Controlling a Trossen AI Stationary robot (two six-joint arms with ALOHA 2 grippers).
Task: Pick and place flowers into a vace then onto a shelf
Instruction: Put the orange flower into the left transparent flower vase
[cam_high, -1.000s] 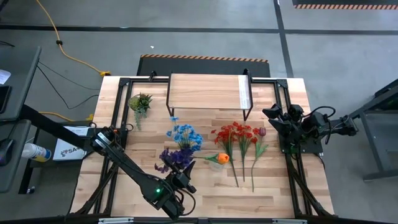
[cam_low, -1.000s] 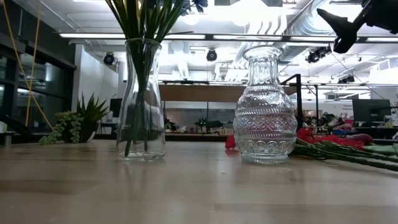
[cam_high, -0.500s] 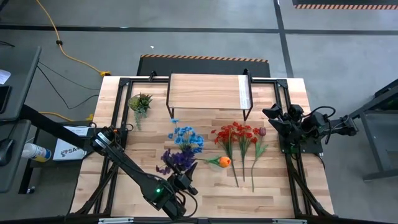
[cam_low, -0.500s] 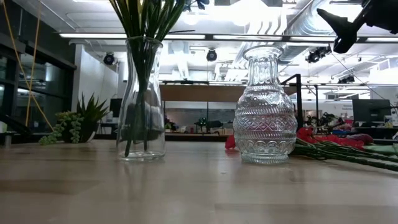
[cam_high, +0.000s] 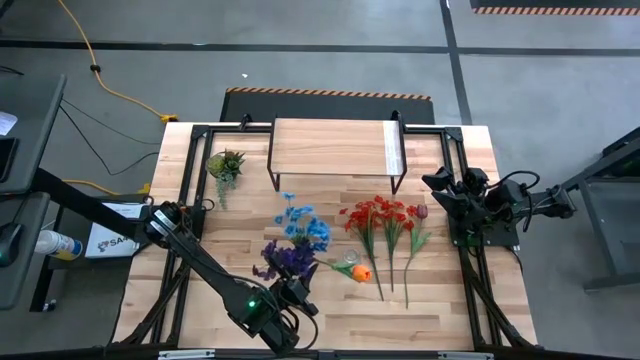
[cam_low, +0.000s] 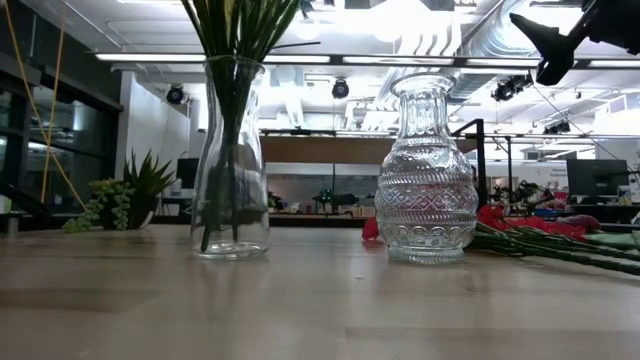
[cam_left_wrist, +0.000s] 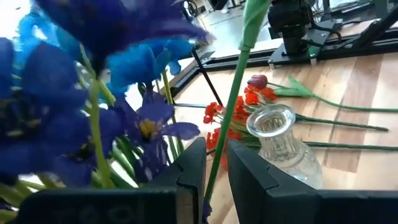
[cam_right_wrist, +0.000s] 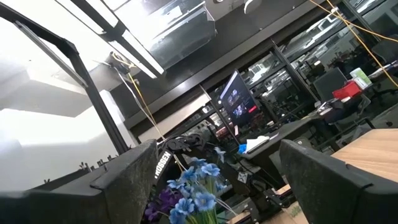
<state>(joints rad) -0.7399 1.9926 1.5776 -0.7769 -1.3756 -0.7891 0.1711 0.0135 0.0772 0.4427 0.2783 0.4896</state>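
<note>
At the near edge of the surface, the left gripper had its jaws pinching the green stem of the orange flower, whose stem slanted from left to right. Just beyond, blue and purple flowers stood upright in a plain glass vase. To the right, the red flowers lay flat, stems pointing near, beside an empty patterned vase. The right gripper waited at the right edge, jaws spread. Farthest stood the shelf, its long axis left-right.

Industrial lab: exposed ceiling ducts, monitor, taped concrete floor.
</note>
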